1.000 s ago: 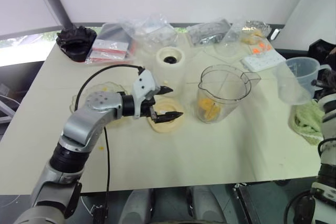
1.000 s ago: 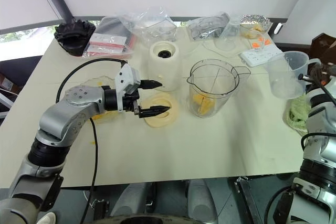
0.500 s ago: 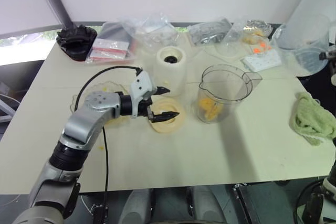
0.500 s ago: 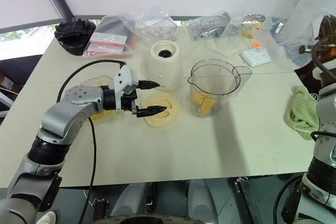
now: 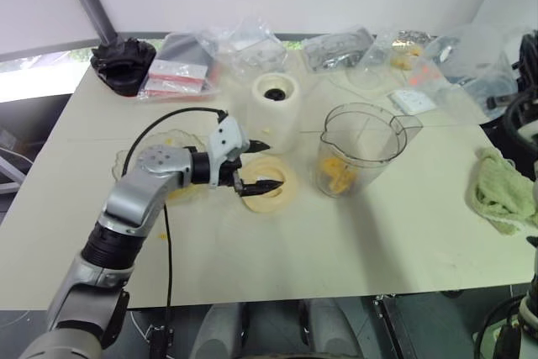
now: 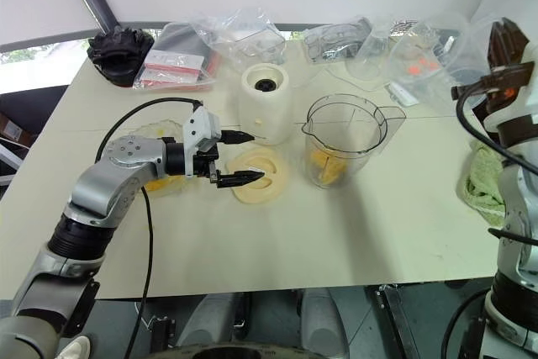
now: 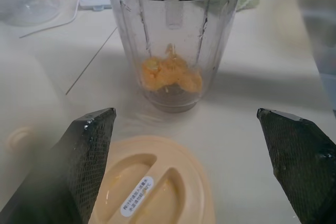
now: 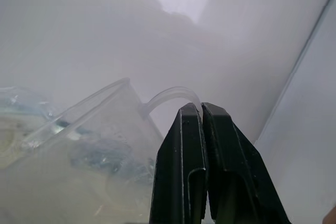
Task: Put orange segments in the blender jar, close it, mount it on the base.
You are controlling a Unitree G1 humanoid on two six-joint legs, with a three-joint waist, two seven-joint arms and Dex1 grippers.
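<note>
While the left gripper (image 6: 231, 158) hangs low over the flat cream lid (image 6: 259, 176) on the table (image 6: 277, 241), its two black fingers are spread wide apart with nothing between them. Just past the lid stands the blender jar (image 6: 348, 137), upright with no lid on, and the orange segments (image 7: 170, 73) sit at its bottom. Beside the jar stands the base (image 6: 265, 103). The right gripper (image 8: 201, 110) is up high at the table's far right corner, fingers pressed together on what looks like the thin handle of a clear plastic cup (image 5: 471, 60).
</note>
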